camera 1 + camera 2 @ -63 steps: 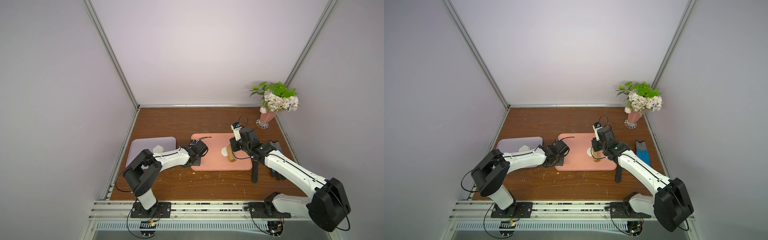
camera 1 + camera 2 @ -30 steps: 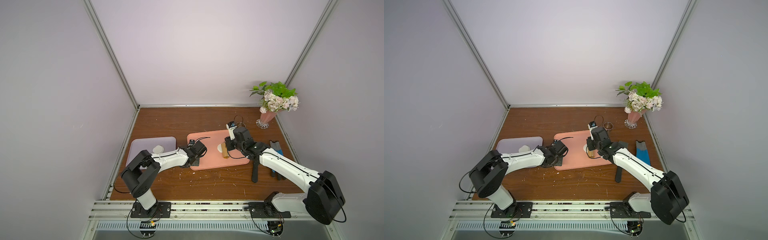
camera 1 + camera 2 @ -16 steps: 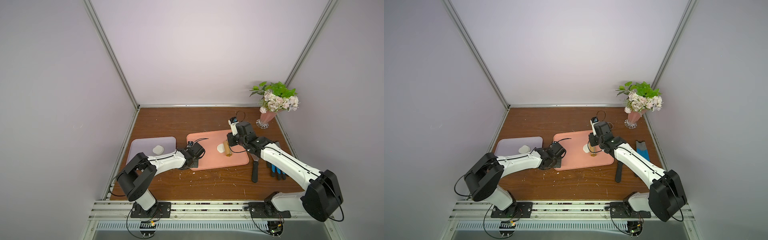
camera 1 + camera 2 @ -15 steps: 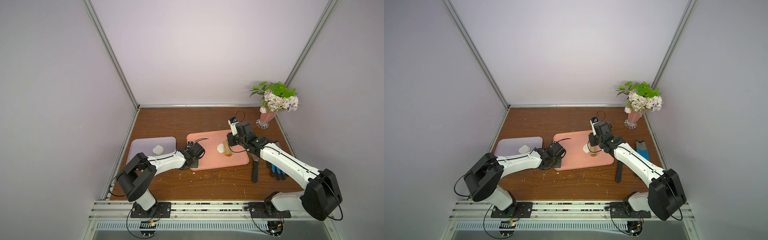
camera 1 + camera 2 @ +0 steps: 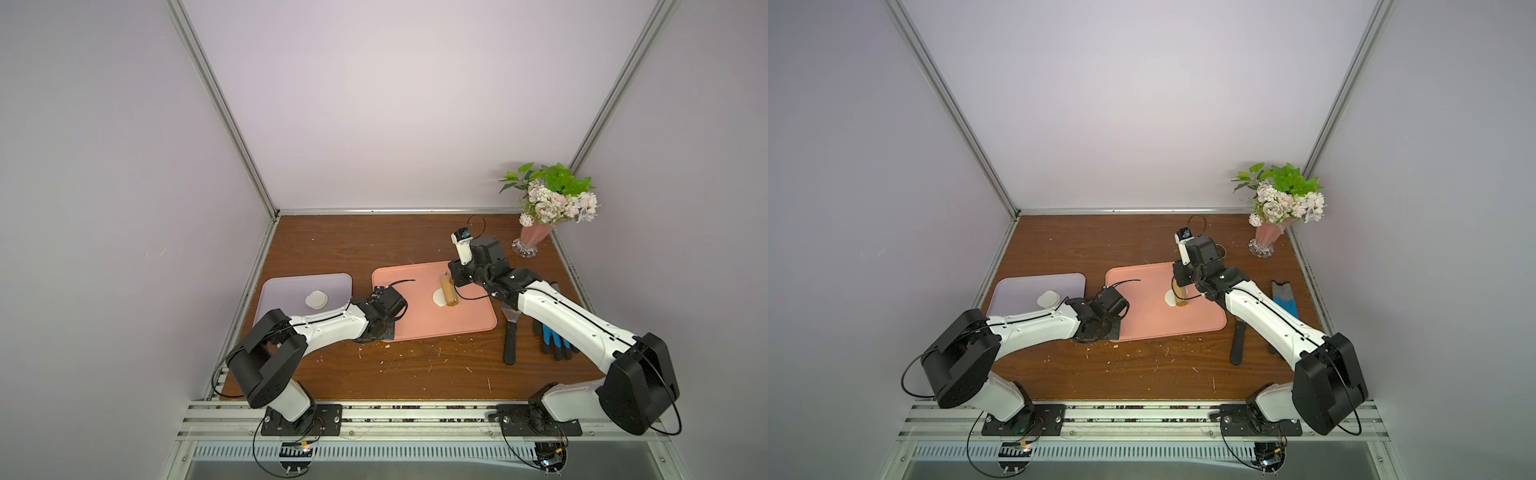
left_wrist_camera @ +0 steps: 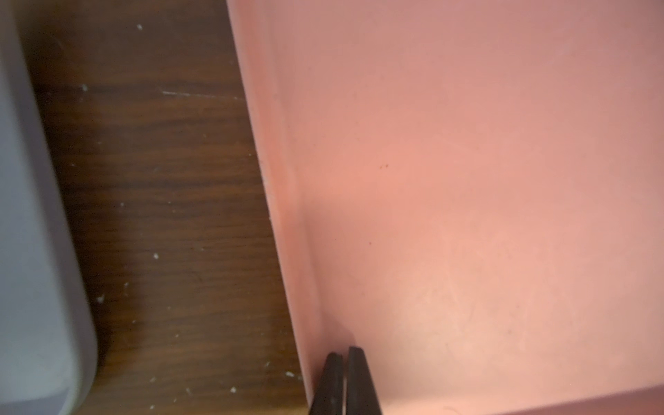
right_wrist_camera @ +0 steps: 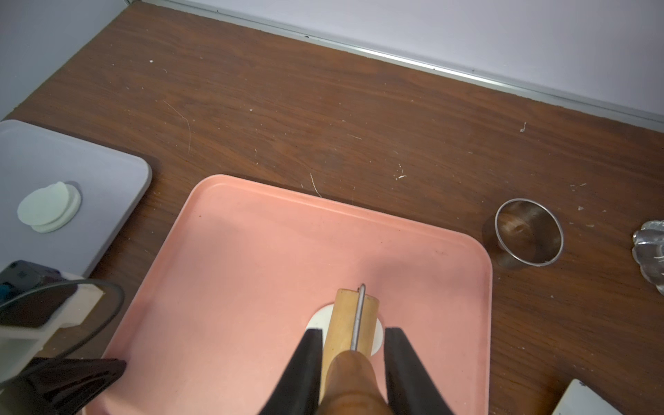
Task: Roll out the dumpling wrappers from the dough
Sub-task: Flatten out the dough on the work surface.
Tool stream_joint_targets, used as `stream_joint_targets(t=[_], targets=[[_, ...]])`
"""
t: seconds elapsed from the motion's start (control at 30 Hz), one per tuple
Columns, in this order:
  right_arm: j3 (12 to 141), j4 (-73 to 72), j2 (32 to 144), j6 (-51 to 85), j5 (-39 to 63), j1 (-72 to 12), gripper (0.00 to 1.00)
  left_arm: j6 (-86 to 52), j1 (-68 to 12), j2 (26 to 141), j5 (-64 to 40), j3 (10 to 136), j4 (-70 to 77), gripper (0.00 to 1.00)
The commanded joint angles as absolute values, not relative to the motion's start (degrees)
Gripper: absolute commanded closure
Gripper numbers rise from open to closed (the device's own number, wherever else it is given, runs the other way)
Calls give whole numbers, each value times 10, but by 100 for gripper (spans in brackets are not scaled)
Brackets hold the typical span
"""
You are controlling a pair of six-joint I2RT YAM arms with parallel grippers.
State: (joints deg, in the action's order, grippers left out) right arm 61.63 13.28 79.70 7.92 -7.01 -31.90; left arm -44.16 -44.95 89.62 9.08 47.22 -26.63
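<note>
Dough (image 7: 319, 319) is a thin, smooth white round lying on the pink tray (image 7: 251, 269), over toward the right arm's side. Most of it is hidden under the roller (image 7: 345, 316), so only pale slivers peek out on either side. The roller is a short tan wooden cylinder with a thin metal rod running along it and a darker, glossy brown handle. The right gripper (image 7: 354, 332) has its two black wedge-shaped fingers closed around that handle, one on each side, with the roller held over the dough. The left gripper (image 6: 344, 354) has its fingers pressed tight together with nothing between them. Its tips sit just inside the raised lip of the pink tray, on the edge facing the lavender tray (image 7: 107, 172). Can't tell if they're actually pushing down on it. Both trays are matte with rounded corners. The wrappers (image 7: 48, 208) look like two flat white discs, overlapped in a little offset stack on the lavender one. A shiny steel ring (image 7: 526, 237), slightly tapered, stands on the table (image 7: 323, 107) just off the pink tray's far corner. The table itself is dark wood grain, scratched and flecked with white crumbs. A pink vase (image 5: 530, 243) with a glassy foot stands in the far right corner.
</note>
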Motion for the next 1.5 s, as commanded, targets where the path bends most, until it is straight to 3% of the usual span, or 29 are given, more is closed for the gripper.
stream_joint_targets(t=[0.0, 0.3, 0.73, 1.23, 1.47], targets=[[630, 102, 808, 67, -64, -319, 100, -441, -448, 905, 85, 447, -348, 100], [571, 73, 859, 93, 9, -323, 100, -438, -447, 904, 89, 450, -350, 100], [466, 32, 871, 126, -1, -325, 100, -437, -448, 909, 98, 454, -350, 100], [450, 8, 889, 143, 8, -339, 100, -440, -448, 912, 107, 458, -350, 100], [531, 31, 810, 142, 59, -347, 100, -435, -447, 919, 106, 461, -350, 100]])
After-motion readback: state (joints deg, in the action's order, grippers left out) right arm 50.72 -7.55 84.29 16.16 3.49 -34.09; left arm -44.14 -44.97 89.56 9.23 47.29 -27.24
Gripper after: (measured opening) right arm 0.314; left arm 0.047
